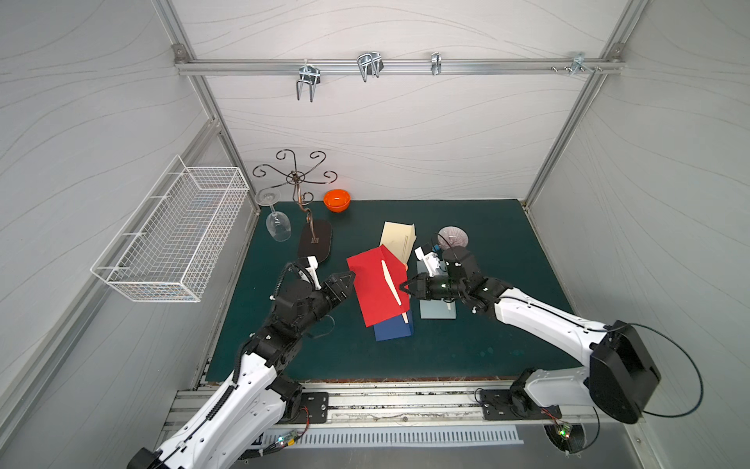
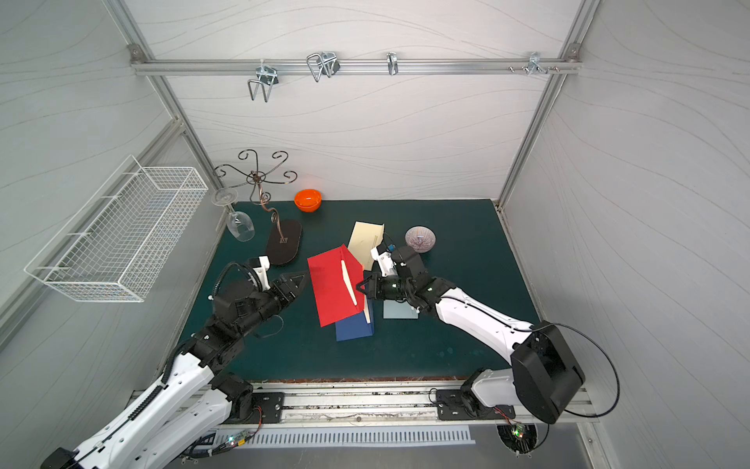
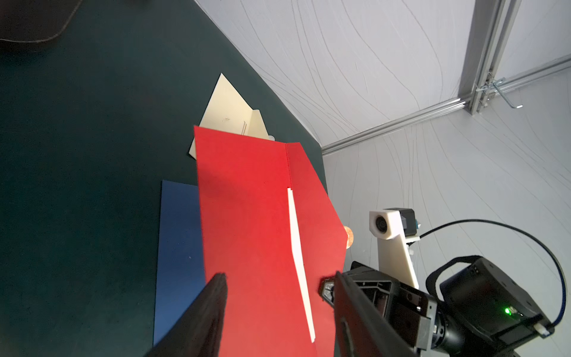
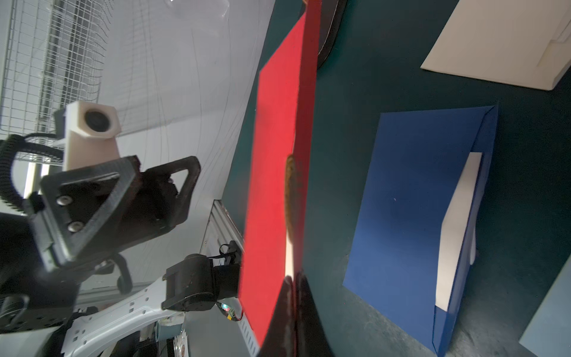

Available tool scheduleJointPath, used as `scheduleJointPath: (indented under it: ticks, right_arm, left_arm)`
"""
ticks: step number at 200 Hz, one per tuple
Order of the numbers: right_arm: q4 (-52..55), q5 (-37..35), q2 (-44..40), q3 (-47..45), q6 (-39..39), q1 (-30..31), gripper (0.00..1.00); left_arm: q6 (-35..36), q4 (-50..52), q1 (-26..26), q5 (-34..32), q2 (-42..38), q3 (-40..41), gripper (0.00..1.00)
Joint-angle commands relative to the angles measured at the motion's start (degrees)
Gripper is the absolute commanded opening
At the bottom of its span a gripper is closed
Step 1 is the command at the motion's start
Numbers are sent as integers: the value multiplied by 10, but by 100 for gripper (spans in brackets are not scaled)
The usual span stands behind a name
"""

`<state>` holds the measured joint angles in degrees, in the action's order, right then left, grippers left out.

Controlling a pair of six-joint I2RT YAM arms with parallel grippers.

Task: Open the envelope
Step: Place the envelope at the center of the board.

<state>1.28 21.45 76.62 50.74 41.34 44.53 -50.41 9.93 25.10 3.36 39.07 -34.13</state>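
A red envelope (image 1: 375,288) (image 2: 335,288) hangs tilted above the green mat, a white strip (image 1: 390,284) running along its flap fold. My right gripper (image 1: 404,286) (image 4: 292,278) is shut on its right edge, at the flap. The left gripper (image 1: 349,278) (image 3: 279,278) stands open at the envelope's left edge and grips nothing. In the left wrist view the red envelope (image 3: 253,216) fills the space between the two dark fingers (image 3: 216,293). The right wrist view shows the red envelope (image 4: 272,154) almost edge-on.
A blue envelope (image 1: 393,327) lies under the red one, with a cream envelope (image 1: 399,239) behind and a pale blue one (image 1: 436,308) under the right arm. A patterned bowl (image 1: 454,237), an orange bowl (image 1: 337,199), a glass stand (image 1: 314,243), a wine glass (image 1: 278,227) and a wire basket (image 1: 170,231) surround them.
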Motion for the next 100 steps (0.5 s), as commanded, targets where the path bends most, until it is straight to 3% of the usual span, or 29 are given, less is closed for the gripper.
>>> scheduleJointPath:
  ticks: [1,19,45,100]
  right_arm:
    - [28,-58,28,28,-5,22,0]
    - [26,-60,61,48,2,41,0]
    - [10,-67,109,73,25,68,0]
    - [-23,-130,203,106,74,116,1]
  left_arm:
    - [116,148,-2,-108,-20,-67,66]
    - [127,211,-2,-182,-38,-87,66]
    - [118,232,-3,-226,-81,-85,66]
    - [116,216,-3,-219,-131,-64,66]
